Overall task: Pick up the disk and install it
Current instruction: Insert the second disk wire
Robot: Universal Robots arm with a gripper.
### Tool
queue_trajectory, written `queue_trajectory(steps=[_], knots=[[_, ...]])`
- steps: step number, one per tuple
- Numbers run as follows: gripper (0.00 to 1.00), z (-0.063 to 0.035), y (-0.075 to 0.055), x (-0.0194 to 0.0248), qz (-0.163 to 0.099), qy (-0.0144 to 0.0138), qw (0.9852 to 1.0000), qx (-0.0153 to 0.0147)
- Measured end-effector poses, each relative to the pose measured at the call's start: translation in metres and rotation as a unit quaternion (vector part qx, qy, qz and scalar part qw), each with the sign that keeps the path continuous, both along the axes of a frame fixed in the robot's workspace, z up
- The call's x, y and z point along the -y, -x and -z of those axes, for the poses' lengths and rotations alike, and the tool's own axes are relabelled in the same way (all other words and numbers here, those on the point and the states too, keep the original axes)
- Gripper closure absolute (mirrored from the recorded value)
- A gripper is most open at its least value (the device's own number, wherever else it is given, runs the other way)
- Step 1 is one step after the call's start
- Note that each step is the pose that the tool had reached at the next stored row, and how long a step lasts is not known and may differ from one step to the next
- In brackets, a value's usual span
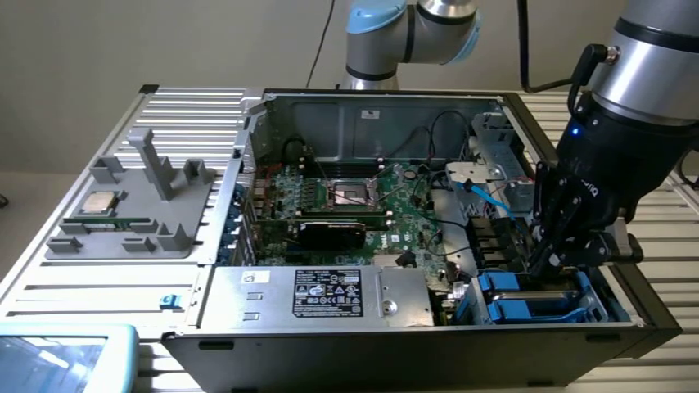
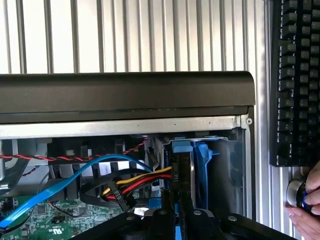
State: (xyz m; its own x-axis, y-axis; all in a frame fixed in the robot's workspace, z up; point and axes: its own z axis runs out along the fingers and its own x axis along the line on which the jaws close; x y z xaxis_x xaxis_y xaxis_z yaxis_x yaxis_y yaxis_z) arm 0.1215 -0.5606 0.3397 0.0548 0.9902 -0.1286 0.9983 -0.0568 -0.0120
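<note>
Nearest in the exterior view, a pale blue-framed screen's corner (image 1: 55,352) at the lower left edge, then the open computer case (image 1: 611,332), black sheet-metal walls, lying on its side on a ribbed white slatted tabletop (image 1: 110,286). Front inside the case: large silver box (image 1: 317,296), flat brushed metal with a black-and-white label. Toward the exterior view's right of it, the drive bay with blue plastic brackets; the disk (image 1: 522,296) sits down in that bay, blue rails showing, mostly hidden under the arm. Claw (image 1: 546,266) is black, slim fingers pointing down into the bay, closed on the disk's blue edge as far as can be seen. In the wrist view the claw (image 2: 179,212) fingers are dark and nearly together around a narrow blue-tabbed upright piece, the disk (image 2: 200,170), standing just beside the case's grey inner wall. Beside it a bundle of yellow, red and black wires (image 2: 135,181) and a flat blue cable (image 2: 65,182) curving over green circuit board. A black keyboard (image 2: 295,80) lies outside the case on the slats; a person's hand (image 2: 310,205) rests on a round metal knob near it. Mid-depth: green motherboard (image 1: 361,205), square metal processor socket, black card. Outside on the exterior view's left, a grey moulded fixture (image 1: 137,205) with upright posts holding a small square silver chip (image 1: 101,202). Farthest, the arm's silver and light-blue joint (image 1: 410,33) against a beige wall.
</note>
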Motion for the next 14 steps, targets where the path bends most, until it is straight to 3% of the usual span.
queue_trajectory(steps=[14], knots=[[0.84, 0.0078, 0.0000, 0.0000, 0.000, -0.0001, 1.0000, 0.0001]])
